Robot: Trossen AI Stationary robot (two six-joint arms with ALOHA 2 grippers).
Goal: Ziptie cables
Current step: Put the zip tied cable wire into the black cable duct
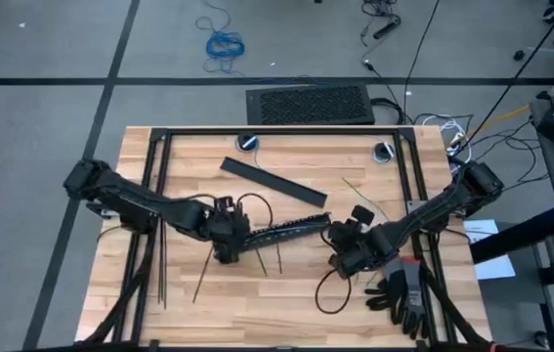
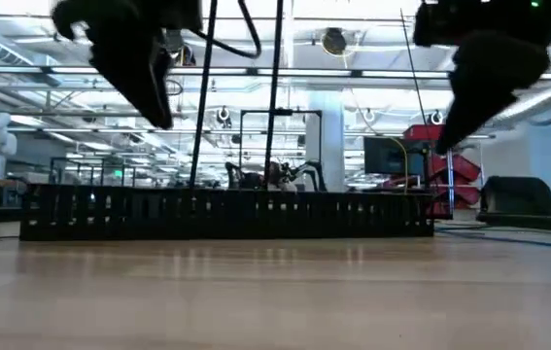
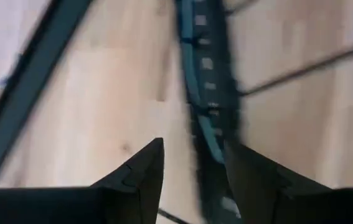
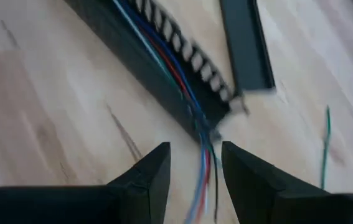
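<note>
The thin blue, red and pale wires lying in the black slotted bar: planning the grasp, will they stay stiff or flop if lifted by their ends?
The thin blue, red and pale wires will probably flop: their free ends already bend and splay past the black slotted bar. They look light, so one may slip out when the right gripper closes.

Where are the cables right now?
In the high view, the cables lie inside the black slotted bar at the table's centre, between the left gripper and the right gripper; the right wrist view shows their ends sticking out by the right gripper.

Perhaps four zipties [image 1: 162,256], two bars [image 1: 274,182].
</note>
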